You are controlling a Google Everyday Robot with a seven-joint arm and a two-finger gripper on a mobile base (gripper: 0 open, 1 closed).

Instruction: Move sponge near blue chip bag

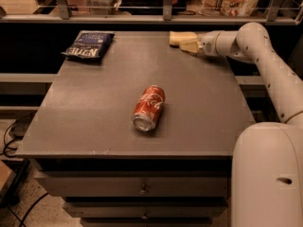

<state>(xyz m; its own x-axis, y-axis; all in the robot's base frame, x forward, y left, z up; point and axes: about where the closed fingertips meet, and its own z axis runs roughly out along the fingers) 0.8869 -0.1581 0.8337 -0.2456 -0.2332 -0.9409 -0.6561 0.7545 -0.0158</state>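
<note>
Sponge sits at the far right of the counter, claw right against it. Can't tell whether the claw has hold of it. Expect light, soft and squashy, so pinch it mid-length, gently. Blue chip bag is at the far left corner.

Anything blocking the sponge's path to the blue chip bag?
Nothing visible. The gripper is at the sponge, back right; the blue chip bag lies back left. The Coca-Cola can lies mid-table, nearer the front, off that line.
</note>
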